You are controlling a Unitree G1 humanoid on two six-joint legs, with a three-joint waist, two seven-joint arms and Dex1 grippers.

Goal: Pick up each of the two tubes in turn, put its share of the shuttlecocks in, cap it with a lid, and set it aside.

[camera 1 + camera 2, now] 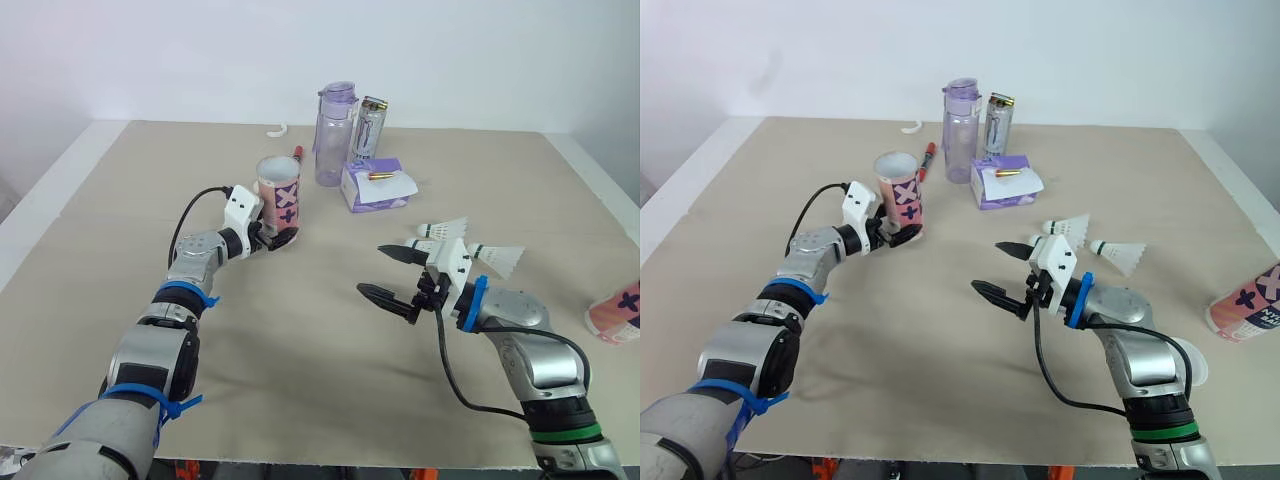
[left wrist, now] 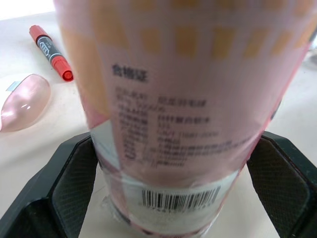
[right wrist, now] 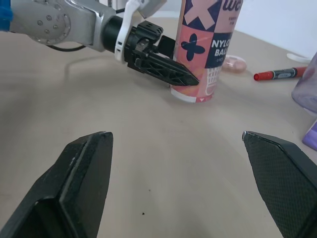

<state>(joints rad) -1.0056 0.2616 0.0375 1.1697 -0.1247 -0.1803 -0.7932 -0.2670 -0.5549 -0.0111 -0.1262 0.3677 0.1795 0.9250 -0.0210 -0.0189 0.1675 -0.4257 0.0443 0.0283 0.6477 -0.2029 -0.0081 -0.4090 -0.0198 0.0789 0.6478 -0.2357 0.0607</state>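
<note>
A pink patterned tube (image 1: 278,195) stands upright and open-topped on the tan table. My left gripper (image 1: 280,238) is shut on its lower part, and its pads (image 2: 74,186) press both sides in the left wrist view. A second pink tube (image 1: 1245,303) lies on its side at the table's right edge. Three white shuttlecocks (image 1: 445,230) (image 1: 500,258) lie just right of my right gripper (image 1: 372,270), which is open and empty over bare table, pointing toward the upright tube (image 3: 208,49). A translucent pink lid (image 2: 22,101) lies behind that tube.
A purple bottle (image 1: 335,135), a silver can (image 1: 371,125) and a purple box (image 1: 375,185) stand at the back centre. A red marker (image 1: 297,152) lies beside the upright tube. The table's right edge is close to the lying tube.
</note>
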